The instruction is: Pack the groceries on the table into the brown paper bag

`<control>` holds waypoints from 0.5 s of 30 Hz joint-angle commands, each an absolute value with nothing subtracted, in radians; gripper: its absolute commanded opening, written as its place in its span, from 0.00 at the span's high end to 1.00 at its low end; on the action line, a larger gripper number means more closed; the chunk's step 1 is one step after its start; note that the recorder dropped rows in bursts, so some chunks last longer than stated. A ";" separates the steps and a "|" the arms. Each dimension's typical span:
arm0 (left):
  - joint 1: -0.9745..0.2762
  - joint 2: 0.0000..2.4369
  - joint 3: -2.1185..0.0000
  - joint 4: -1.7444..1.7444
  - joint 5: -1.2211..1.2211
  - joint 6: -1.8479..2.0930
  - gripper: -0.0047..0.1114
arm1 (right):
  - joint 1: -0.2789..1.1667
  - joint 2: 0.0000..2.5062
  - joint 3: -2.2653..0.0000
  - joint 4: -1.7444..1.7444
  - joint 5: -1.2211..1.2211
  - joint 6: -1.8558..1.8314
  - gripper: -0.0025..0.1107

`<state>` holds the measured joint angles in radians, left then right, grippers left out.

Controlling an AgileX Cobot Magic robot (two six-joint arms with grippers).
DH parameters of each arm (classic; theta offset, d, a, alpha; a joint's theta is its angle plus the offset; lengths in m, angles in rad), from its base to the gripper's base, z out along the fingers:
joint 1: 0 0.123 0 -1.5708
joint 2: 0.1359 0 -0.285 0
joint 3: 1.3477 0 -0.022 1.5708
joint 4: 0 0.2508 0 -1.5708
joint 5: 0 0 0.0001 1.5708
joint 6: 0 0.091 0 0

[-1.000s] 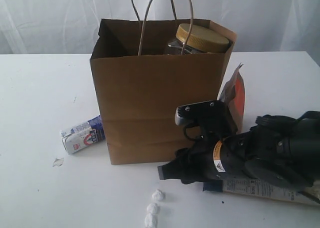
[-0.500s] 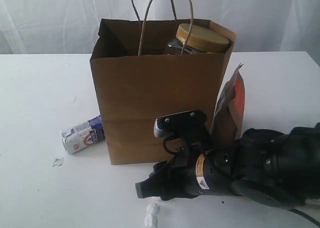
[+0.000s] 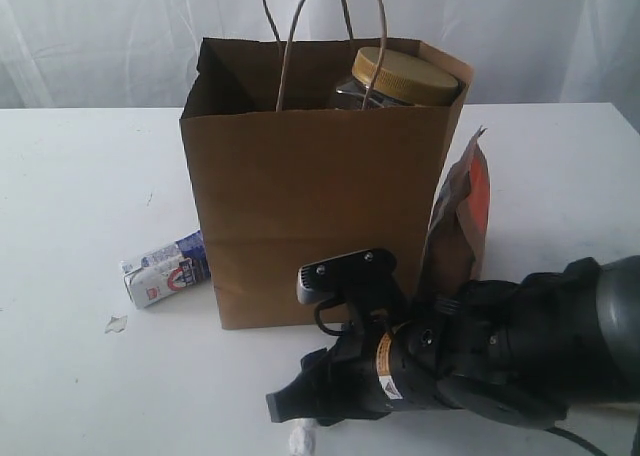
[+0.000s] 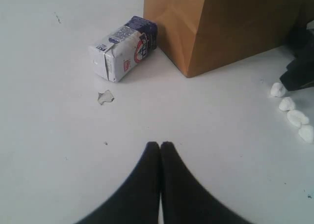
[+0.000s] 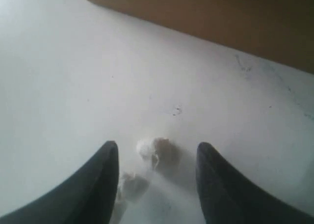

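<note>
Fingers [image 4: 142, 184] of the left gripper [image 4: 160, 146] are pressed together, empty; the right gripper [image 5: 156, 146] is spread over small white lumps [image 5: 164, 154] at six o'clock of the tall kraft-brown paper bag [image 3: 300, 206] on the white tabletop [image 3: 80, 176]. A gold-lidded clear jar [image 3: 405, 76] stands inside the bag; a small white-blue carton [image 3: 165, 271] lies at its eight o'clock, and a brown-orange pouch [image 3: 462, 221] leans at four.

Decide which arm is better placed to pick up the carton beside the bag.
Left, probably. The carton lies left of the bag, ahead of the shut left end effector, which must open first. The open right end effector is over white crumbs before the bag.
</note>
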<state>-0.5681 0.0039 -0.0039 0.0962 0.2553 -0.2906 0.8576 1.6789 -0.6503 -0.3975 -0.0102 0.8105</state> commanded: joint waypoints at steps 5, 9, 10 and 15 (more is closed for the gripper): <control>-0.571 0.000 0.000 0.091 0.255 -0.288 0.96 | 0.859 1.731 -0.678 -0.396 -0.048 0.815 0.57; -0.571 0.000 0.000 0.091 0.255 -0.288 0.96 | 0.859 1.749 -0.679 -0.396 -0.055 0.815 0.57; -0.571 0.000 0.000 0.091 0.255 -0.288 0.96 | 0.859 1.754 -0.679 -0.396 -0.053 0.815 0.57; -0.571 0.000 0.000 0.091 0.255 -0.288 0.96 | 0.859 1.774 -0.679 -0.396 -0.051 0.815 0.64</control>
<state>-0.5681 0.0039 -0.0039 0.0962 0.2553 -0.2899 0.8576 1.7578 -0.6781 -0.3975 -0.0581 0.8105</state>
